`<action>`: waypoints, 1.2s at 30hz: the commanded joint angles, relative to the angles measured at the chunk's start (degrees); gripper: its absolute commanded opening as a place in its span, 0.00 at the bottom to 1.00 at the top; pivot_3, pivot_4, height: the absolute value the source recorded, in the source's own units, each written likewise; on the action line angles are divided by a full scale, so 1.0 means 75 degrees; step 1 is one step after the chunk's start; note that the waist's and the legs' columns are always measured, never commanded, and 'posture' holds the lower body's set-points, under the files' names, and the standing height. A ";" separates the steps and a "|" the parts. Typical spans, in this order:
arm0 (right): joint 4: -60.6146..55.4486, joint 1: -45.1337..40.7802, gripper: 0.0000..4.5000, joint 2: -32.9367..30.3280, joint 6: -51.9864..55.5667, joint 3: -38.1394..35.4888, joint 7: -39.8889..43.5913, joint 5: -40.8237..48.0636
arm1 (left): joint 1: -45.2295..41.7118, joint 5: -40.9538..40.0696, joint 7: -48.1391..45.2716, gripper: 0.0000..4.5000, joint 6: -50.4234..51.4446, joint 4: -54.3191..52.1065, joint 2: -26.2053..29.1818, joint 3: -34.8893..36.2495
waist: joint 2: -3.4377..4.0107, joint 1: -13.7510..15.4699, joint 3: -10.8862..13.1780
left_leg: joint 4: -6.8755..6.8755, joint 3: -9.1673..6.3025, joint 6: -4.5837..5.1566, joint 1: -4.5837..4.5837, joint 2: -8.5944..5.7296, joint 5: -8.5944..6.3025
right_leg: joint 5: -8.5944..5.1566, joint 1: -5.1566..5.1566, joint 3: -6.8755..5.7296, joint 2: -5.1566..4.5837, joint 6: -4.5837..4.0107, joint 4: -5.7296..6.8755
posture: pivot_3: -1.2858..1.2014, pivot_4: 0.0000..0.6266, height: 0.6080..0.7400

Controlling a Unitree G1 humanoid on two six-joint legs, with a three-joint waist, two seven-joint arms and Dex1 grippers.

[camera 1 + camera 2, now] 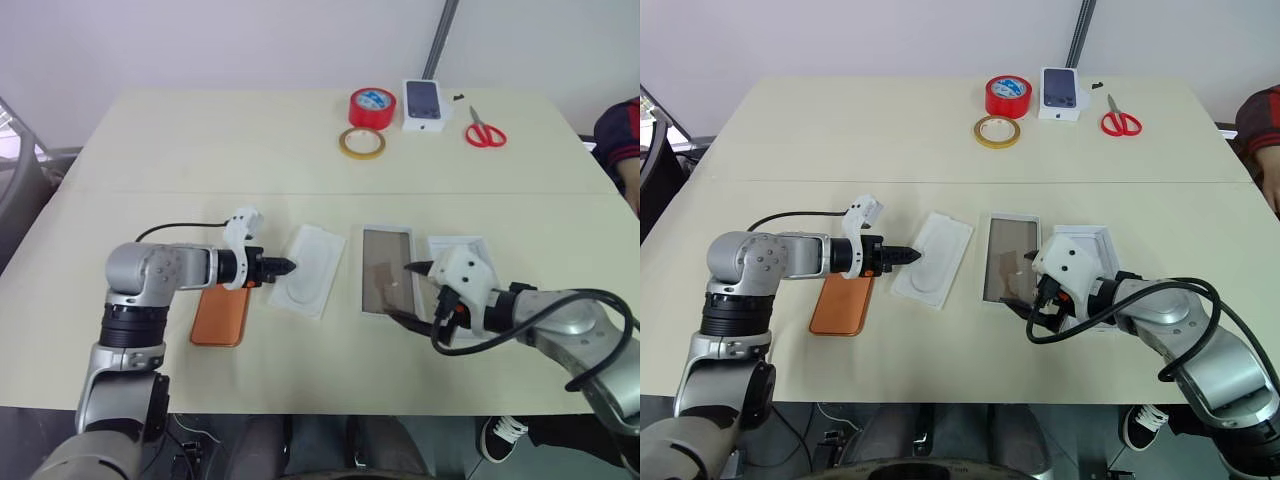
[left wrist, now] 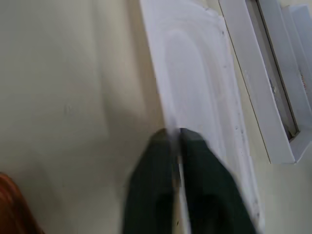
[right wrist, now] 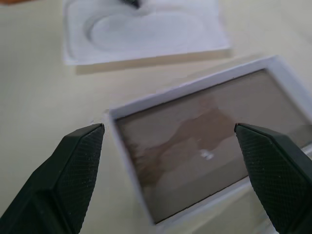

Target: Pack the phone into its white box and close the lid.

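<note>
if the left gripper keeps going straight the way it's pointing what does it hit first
Most likely the thin white insert. The left gripper, shut, points across the table at the insert's near edge, already at or over it; depth leaves contact unclear. Beyond lies the white box.

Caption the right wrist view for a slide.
Open right pincer poised over the near end of the clear-windowed lid, with the white insert lying beyond it on the table.

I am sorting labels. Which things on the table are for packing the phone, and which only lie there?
For the job: phone, white box, lid.
Only lying there: insert, red tape, yellow tape, scissors, small phone box.
</note>
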 commanded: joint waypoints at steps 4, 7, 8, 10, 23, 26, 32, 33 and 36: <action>-0.0226 -0.0684 1.00 -0.0430 0.0737 0.0698 0.0372 0.0003 | -0.0107 -0.0206 0.0138 0.00 0.0090 -0.0209 -0.0252 0.0687 | -0.0001 -0.0003 0.0000 | 0.0000 -0.0003 0.0003 0.0000 0.0002 -0.0002 | 0.0000 -0.0001 -0.0001 0.0001 0.0000 0.0000 | 0.52 0.24 1.00; -0.0092 -0.0952 1.00 -0.0675 0.0832 0.1424 0.0592 -0.0377 | -0.0269 -0.0389 0.0433 0.00 0.0251 -0.0085 -0.0561 0.1464 | -0.0001 0.0006 0.0001 | 0.0004 -0.0003 0.0003 -0.0003 0.0001 -0.0002 | 0.0000 -0.0001 -0.0001 -0.0001 0.0000 0.0000 | 0.52 0.24 1.00; -0.0018 -0.1057 0.94 -0.0699 0.0890 0.1631 0.0627 -0.0469 | -0.0308 -0.0433 0.0536 0.00 0.0290 -0.0082 -0.0648 0.1678 | -0.0002 0.0003 0.0001 | 0.0006 -0.0003 0.0003 -0.0003 0.0001 -0.0002 | 0.0000 -0.0001 -0.0001 -0.0001 0.0000 0.0000 | 0.52 0.24 1.00; 0.0154 -0.1308 0.81 -0.0759 0.0960 0.2079 0.0655 -0.0778 | -0.0347 -0.0460 0.0714 0.00 0.0376 -0.0151 -0.0775 0.1996 | -0.0002 -0.0005 0.0001 | 0.0008 -0.0004 0.0004 -0.0003 0.0001 -0.0002 | 0.0000 -0.0001 -0.0002 -0.0001 0.0000 0.0000 | 0.52 0.24 1.00; 0.0720 -0.2846 0.01 -0.0310 -0.0517 0.3700 0.1500 -0.2625 | -0.0677 -0.0771 0.1709 0.00 0.1007 -0.0541 -0.1154 0.3808 | -0.0006 -0.0023 0.0003 | 0.0011 -0.0004 -0.0029 -0.0003 0.0000 0.0016 | 0.0001 -0.0003 -0.0002 -0.0003 0.0002 0.0001 | 0.52 0.24 1.00; 0.1166 -0.3333 0.01 0.0149 -0.0734 0.4168 0.1614 -0.3116 | -0.0753 -0.0766 0.1914 0.00 0.1155 -0.0712 -0.1275 0.4012 | -0.0006 -0.0026 0.0003 | 0.0009 -0.0005 -0.0035 -0.0003 0.0002 0.0020 | 0.0001 -0.0008 -0.0004 -0.0001 0.0002 0.0005 | 0.52 0.24 1.00; 0.1890 -0.4063 0.01 0.1093 -0.0741 0.4724 0.1872 -0.3648 | -0.0760 -0.0682 0.2407 0.00 0.1606 -0.1267 -0.1726 0.4200 | -0.0009 0.0012 0.0004 | 0.0013 -0.0004 -0.0048 -0.0004 0.0000 0.0027 | 0.0001 -0.0006 -0.0007 -0.0007 0.0003 0.0004 | 0.52 0.24 1.00; 0.1914 -0.4090 0.01 0.1205 -0.0704 0.4689 0.1882 -0.3636 | -0.0753 -0.0692 0.2505 0.00 0.1659 -0.1364 -0.1846 0.4237 | -0.0012 0.0007 0.0002 | 0.0014 -0.0004 -0.0048 -0.0006 -0.0001 0.0027 | 0.0002 -0.0006 -0.0007 -0.0008 0.0003 0.0004 | 0.52 0.24 1.00; 0.1819 -0.4032 0.22 0.1446 -0.0493 0.4329 0.1872 -0.3445 | -0.0646 -0.0765 0.2802 0.00 0.1697 -0.1650 -0.2181 0.4228 | -0.0012 -0.0005 0.0002 | 0.0015 -0.0005 -0.0049 -0.0006 -0.0002 0.0027 | 0.0002 -0.0005 -0.0008 -0.0011 0.0004 0.0004 | 0.52 0.24 1.00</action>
